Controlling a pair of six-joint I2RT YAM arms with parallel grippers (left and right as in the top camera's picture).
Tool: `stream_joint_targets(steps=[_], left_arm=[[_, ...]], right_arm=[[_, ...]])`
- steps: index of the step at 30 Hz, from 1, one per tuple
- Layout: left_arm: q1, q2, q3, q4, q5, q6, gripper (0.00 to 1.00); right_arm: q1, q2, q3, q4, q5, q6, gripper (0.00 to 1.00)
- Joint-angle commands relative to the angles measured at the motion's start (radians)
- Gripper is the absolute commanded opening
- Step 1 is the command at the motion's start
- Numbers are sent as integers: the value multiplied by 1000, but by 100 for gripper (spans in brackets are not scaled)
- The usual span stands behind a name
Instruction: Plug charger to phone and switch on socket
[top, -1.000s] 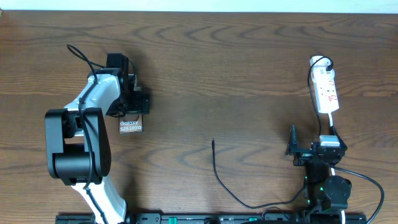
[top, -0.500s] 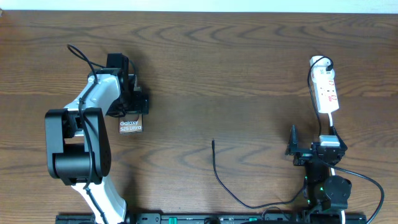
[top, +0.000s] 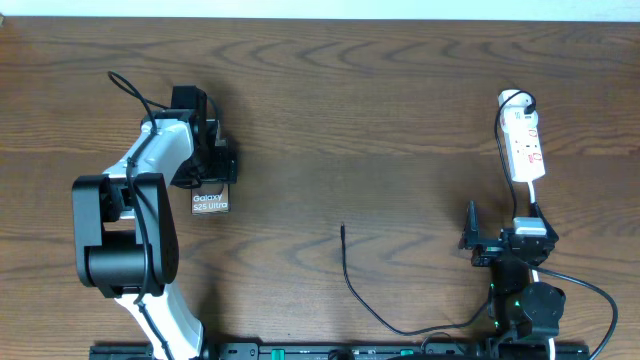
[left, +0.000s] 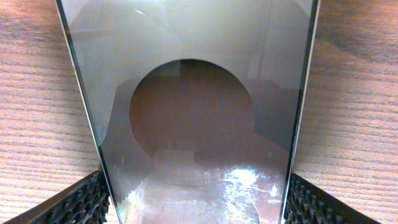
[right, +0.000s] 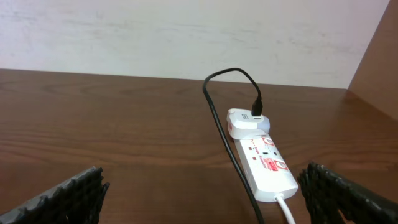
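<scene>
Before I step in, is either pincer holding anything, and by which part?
Left pincer straddles the phone at its side edges; whether it actually grips cannot be told. Right pincer is open, holding nothing.

The phone lies on the tabletop left of centre, its middle straddled by the left tool. The charger lies at lower centre. The socket lies at upper right, well apart from both.
</scene>
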Motion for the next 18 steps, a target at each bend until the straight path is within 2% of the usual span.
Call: stream_joint_targets(steps=[1,18], left_arm=[[-3,8,-22,-5,-12,3,84],[-3,8,-22,-5,-12,3,78]], right_arm=[[6,0,-1,-3,-3,-13,99],[6,0,-1,-3,-3,-13,99]])
